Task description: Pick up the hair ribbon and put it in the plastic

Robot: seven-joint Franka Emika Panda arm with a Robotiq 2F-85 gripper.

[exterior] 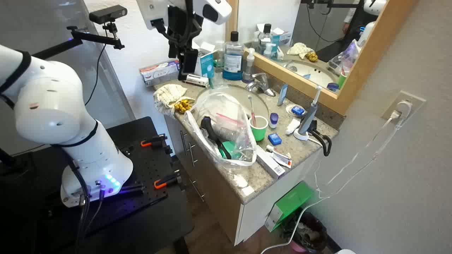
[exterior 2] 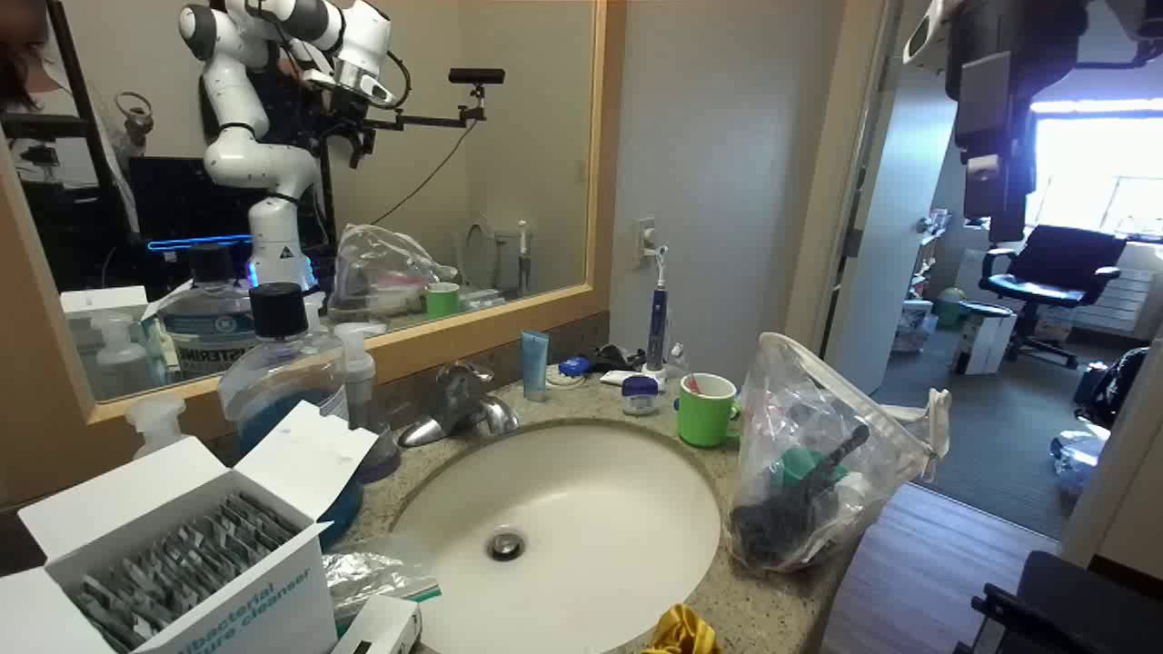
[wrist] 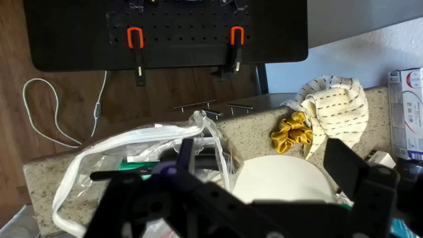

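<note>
The hair ribbon is a shiny gold scrunchie (wrist: pixel 290 133) lying on the counter by the sink, beside a cream cloth. It shows in both exterior views (exterior: pixel 183 105) (exterior 2: pixel 683 633), partly cut off in one of them. The plastic is a clear bag with a white zip edge (exterior: pixel 243 162) (exterior 2: pixel 781 400) (wrist: pixel 142 134). It stands open on the counter with a black-handled item and a green item inside. My gripper (wrist: pixel 260 145) is open and empty, high above the counter in both exterior views (exterior: pixel 188 67) (exterior 2: pixel 999 186). The ribbon appears between and beyond its fingers in the wrist view.
The cream cloth (wrist: pixel 343 109) touches the ribbon's side. The sink (exterior 2: pixel 581 509) lies between the bag and an open white box (exterior 2: pixel 263 581). A mouthwash bottle (exterior: pixel 233 60), faucet (exterior: pixel 261 84) and green cup (exterior: pixel 259 132) stand around the sink. A mirror (exterior 2: pixel 509 163) rises behind.
</note>
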